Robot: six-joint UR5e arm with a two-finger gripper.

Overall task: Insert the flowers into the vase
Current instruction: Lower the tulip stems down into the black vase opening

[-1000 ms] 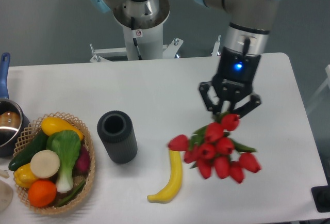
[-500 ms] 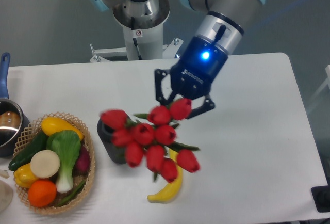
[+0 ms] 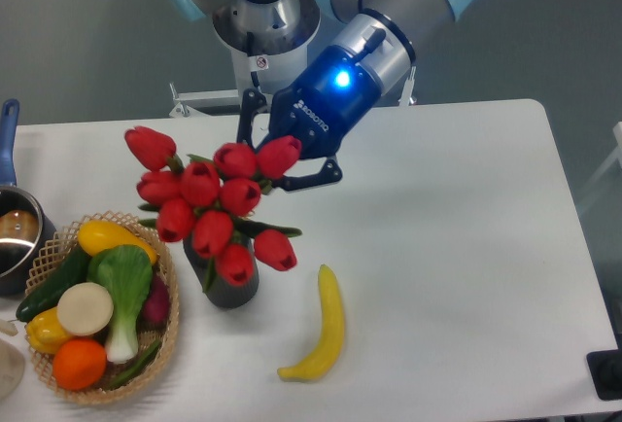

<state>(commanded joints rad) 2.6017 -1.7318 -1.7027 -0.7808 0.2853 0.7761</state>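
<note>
Gripping the flowers (image 3: pixel 209 203) by the stem end, the hand (image 3: pixel 284 161) was tilted over toward the left side of the white worktop (image 3: pixel 457 247), with its blue light glowing on the wrist. Its two dark fingers were closed around the bunch right behind the rightmost tulip head, so the stems themselves were mostly hidden. The red heads fanned out to the left and down from there, up in the air, a few green leaves poking out between them.

The vase (image 3: pixel 231 281) stood upright on the worktop directly under the bunch (only its lower ribbed part showed, the mouth was covered by the lowest tulips). I couldn't tell whether any stem or flower was actually touching the rim or just hanging in front of it.

Just left of the vase sat a wicker basket (image 3: pixel 165 320) full of produce: a yellow one, a dark green one, an orange, and a green-and-white leafy vegetable. A banana (image 3: pixel 326 330) lay on the worktop to the right of the vase, near it but not touching. A steel pot (image 3: pixel 15 237) with a blue handle was cut off at the far left edge.
</note>
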